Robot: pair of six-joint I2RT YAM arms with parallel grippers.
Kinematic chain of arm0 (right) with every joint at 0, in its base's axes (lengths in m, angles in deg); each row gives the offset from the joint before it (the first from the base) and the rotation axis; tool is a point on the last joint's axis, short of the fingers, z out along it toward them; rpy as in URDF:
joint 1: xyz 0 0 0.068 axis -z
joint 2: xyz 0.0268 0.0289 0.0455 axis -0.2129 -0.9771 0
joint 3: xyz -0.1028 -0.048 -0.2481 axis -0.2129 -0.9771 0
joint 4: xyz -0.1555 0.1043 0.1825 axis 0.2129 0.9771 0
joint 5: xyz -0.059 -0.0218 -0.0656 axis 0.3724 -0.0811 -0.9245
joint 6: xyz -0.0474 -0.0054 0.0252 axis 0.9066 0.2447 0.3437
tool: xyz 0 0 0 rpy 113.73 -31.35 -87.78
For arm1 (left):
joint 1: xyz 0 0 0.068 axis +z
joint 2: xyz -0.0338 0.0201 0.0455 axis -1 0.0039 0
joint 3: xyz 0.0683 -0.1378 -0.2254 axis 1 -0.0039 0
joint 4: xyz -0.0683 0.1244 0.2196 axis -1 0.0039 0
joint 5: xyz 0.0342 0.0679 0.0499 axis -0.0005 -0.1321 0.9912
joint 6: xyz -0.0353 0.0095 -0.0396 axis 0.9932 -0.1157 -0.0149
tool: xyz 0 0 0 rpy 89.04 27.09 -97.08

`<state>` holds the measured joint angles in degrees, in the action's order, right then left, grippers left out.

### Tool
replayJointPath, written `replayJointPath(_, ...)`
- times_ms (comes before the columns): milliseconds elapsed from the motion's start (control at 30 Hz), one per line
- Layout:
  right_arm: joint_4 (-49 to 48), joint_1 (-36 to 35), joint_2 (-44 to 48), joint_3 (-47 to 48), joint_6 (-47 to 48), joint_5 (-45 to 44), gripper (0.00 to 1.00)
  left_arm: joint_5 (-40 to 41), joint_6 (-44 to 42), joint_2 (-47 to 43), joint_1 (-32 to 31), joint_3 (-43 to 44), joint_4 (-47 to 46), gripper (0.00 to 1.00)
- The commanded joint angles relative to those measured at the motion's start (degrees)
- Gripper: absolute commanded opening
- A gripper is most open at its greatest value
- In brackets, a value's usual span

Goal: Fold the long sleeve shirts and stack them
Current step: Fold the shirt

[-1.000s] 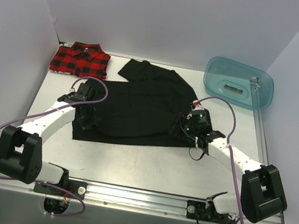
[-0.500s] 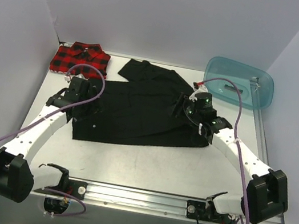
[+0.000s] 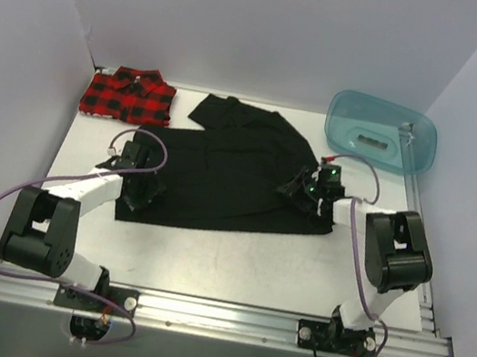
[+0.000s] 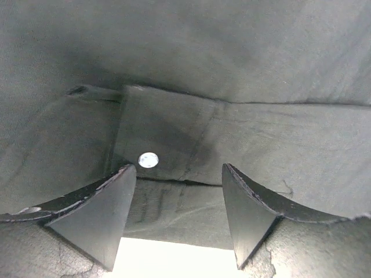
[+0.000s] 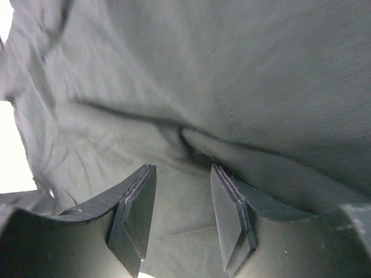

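Note:
The black long sleeve shirt lies spread in the middle of the table, one sleeve reaching toward the back. Folded at the back left is the red-and-black plaid shirt. My left gripper hangs open over the black shirt's left edge. In the left wrist view, the left gripper has layered cloth and bare table under its gap, and a white button just ahead. My right gripper stands low at the shirt's right side. Seen from the right wrist, the right gripper has its jaws apart over black cloth, with a fold just ahead.
A translucent teal tub stands at the back right. Bare table runs between the black shirt and the arm bases. White walls close in the left, back and right sides.
My left gripper opened wider and came down over the shirt's left edge. The right arm folded up tighter, its gripper staying by the shirt's right side. The shirt lies much as before.

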<state>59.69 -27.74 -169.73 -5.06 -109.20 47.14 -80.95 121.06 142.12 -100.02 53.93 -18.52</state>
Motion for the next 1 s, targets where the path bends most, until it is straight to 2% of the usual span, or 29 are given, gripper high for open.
replayJointPath(0,-5.0,3.2,-0.3,-3.2,-0.2,0.3,0.44,-0.6,3.8,0.0,1.1,-6.3,-1.9,0.73)
replayJointPath(133,-4.6,5.9,3.0,-6.1,1.1,-0.4,0.44,-1.9,5.6,-5.8,1.5,-10.8,-1.6,0.72)
replayJointPath(233,1.8,7.2,7.3,-5.6,3.9,-3.8,0.44,-2.6,5.3,-10.3,1.8,-11.0,1.6,0.72)
replayJointPath(300,10.2,6.9,10.7,-4.1,7.6,-6.7,0.44,-3.7,3.8,-13.1,1.7,-10.0,5.3,0.74)
replayJointPath(400,18.4,4.8,15.2,-1.6,11.5,-11.8,0.44,-3.0,0.6,-19.4,1.2,-8.6,9.0,0.79)
replayJointPath(533,27.3,-3.7,18.9,2.5,15.1,-19.1,0.44,0.7,-4.6,-23.6,-0.9,-1.2,13.1,0.85)
replayJointPath(700,34.6,-9.3,16.7,5.7,15.1,-27.7,0.41,5.7,-8.2,-19.4,-2.0,0.8,13.4,0.83)
replayJointPath(800,36.6,-9.4,13.4,6.5,14.7,-28.1,0.39,6.9,-7.2,-12.9,-2.2,0.8,12.2,0.81)
replayJointPath(967,41.1,-9.3,8.5,6.6,15.1,-27.7,0.39,4.5,-5.0,-7.4,-2.3,-0.9,11.4,0.78)
